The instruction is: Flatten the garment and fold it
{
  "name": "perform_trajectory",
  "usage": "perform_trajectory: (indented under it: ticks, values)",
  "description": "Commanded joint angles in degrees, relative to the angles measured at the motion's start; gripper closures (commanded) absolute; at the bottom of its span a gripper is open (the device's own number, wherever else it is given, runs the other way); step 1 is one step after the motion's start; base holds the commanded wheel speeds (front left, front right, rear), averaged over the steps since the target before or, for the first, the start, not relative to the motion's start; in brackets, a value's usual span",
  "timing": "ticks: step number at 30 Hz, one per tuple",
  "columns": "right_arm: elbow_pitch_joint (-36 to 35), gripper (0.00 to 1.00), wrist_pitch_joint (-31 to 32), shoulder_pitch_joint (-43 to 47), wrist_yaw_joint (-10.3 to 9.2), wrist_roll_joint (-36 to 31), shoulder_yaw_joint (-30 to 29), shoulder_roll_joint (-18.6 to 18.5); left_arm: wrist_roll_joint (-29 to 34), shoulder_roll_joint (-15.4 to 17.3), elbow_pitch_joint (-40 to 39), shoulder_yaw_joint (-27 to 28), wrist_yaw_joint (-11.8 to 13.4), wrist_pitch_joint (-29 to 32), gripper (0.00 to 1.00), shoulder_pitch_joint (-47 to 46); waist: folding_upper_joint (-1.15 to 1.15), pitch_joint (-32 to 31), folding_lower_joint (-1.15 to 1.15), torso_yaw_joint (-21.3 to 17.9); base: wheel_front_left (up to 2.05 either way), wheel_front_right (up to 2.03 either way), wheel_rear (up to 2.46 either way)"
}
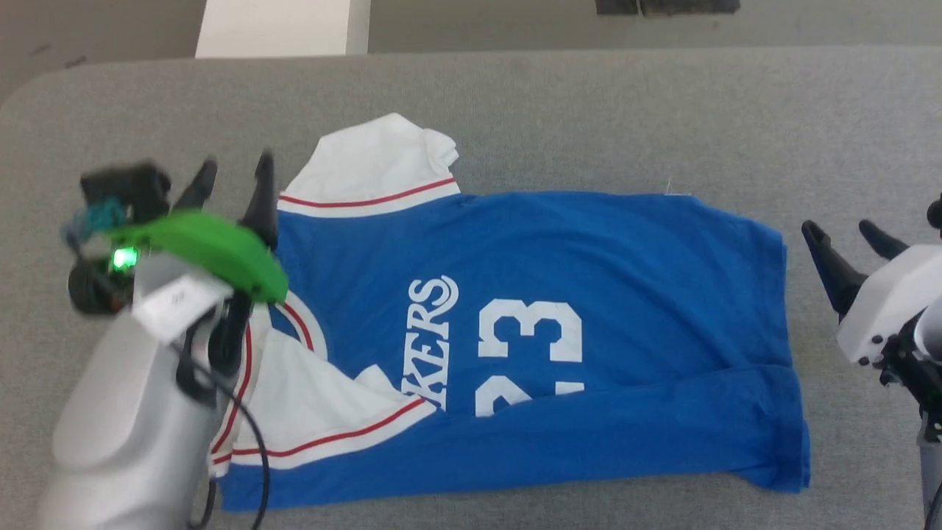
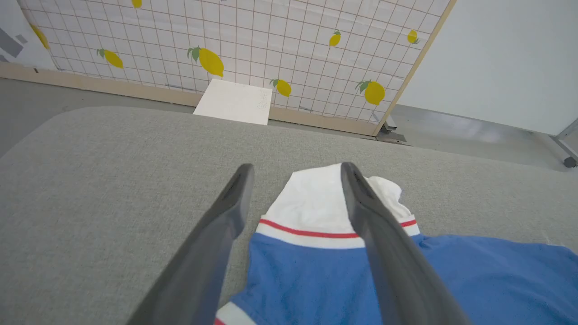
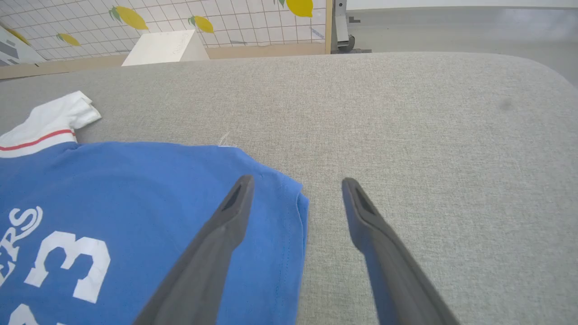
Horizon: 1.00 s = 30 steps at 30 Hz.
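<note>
Grey pad [image 1: 589, 110]: garment [image 1: 589, 258] lies btwn L hand [image 1: 236, 163], R hand [image 1: 839, 230]; both open, seemingly empty.

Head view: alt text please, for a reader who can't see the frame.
A white-sleeved blue jersey lies sideways on a grey fabric-covered table, its near edge folded over part of the white number print. The left gripper is open at the collar end, and the right gripper is open just past the hem, neither holding anything.

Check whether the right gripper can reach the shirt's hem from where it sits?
Probably yes. The right gripper is open just beside the hem of the shirt, with nothing lying between them.
</note>
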Motion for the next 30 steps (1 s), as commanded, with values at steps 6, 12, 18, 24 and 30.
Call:
perform_trajectory:
  ticks: [6, 12, 18, 24, 30]
  values:
    - [-1.31, 0.00, 0.84, -3.01, -0.08, 0.11, 0.70, -0.96, 2.48, -1.98, 10.50, -4.66, -3.77, 5.80, 0.00, -16.88, 0.00, 6.49, 0.00, 0.04, 0.00, 0.00, 0.00]
    - [-1.74, 0.00, 1.21, -3.96, -0.08, 0.11, 1.71, -0.87, 2.70, -2.68, 21.83, -7.76, -5.97, 16.44, 0.00, -28.94, 0.00, 9.55, 0.00, -1.78, 0.00, 0.00, 0.00]
    - [-1.84, 0.00, 1.07, -4.03, -0.08, 0.03, 1.72, -0.94, 1.90, -2.96, 30.13, -10.20, -5.96, 30.53, 0.00, -35.75, 0.00, 11.84, 0.00, -3.57, 0.00, 0.00, 0.00]
    - [-2.39, 0.00, 0.93, -3.91, -0.08, 0.17, 1.64, -0.89, 2.19, -2.29, 34.32, -12.10, -3.46, 42.13, 0.00, -39.30, 0.00, 13.56, 0.00, -4.81, 0.00, 0.00, 0.00]
    - [-3.59, 0.00, 1.23, -3.63, -0.08, 0.21, 1.07, -1.03, 3.31, -0.96, 34.28, -13.38, -1.86, 46.50, 0.00, -40.97, 0.00, 15.80, 0.00, -5.35, 0.00, 0.00, 0.00]
